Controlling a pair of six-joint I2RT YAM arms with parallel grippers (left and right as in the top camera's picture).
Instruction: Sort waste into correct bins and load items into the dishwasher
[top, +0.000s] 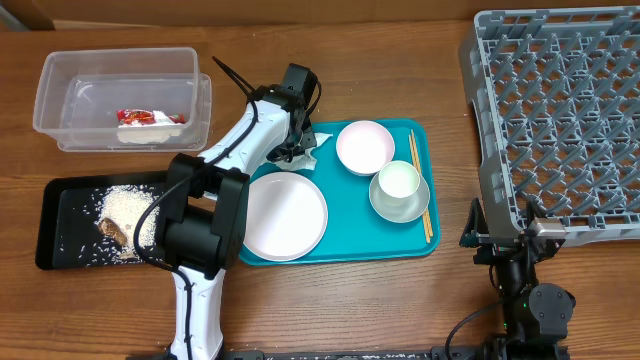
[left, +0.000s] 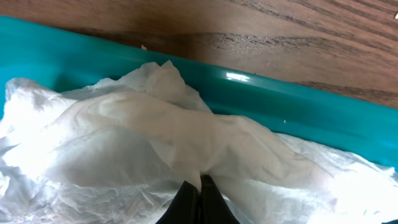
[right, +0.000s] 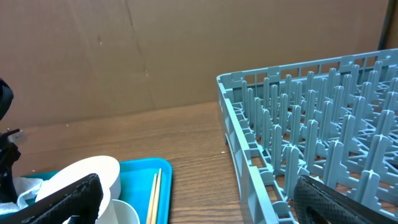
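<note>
The left gripper is pinched tight on the crumpled white napkin in the teal tray. The right gripper hangs wide apart by the dish rack

Far left: tub holding wrapper | before it: flat tray with rice and food scrap | centre: big tray carrying napkin far-left, plate near-left, bowl behind, cup inside second bowl, chopsticks along right edge | right: rack on bench.
</note>
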